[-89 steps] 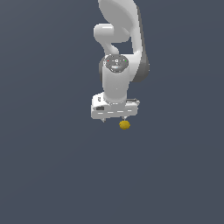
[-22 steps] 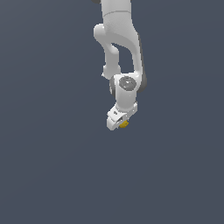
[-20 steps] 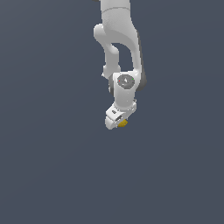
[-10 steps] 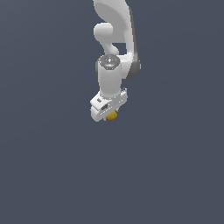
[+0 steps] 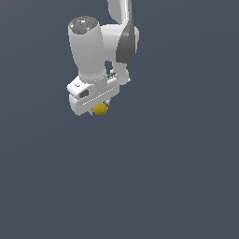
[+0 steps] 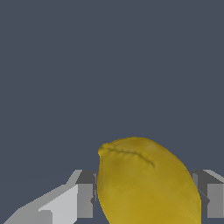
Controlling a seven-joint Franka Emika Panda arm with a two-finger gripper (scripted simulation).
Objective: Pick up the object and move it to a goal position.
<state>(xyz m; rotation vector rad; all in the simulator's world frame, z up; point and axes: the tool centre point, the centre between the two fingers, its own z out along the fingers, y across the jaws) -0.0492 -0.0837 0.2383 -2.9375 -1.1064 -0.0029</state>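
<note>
A flat dark grey-blue floor (image 5: 177,186) spreads out under the claw (image 5: 100,108) and all around it. It looks the same everywhere. I cannot see anything lying on it.

No readable text, labels, brands, numbers or signs in either view, white arm (image 5: 88,46) plain, small dark marks on the tool's (image 5: 100,109) white body too tiny to read, yellow lump (image 6: 146,183) unmarked
</note>
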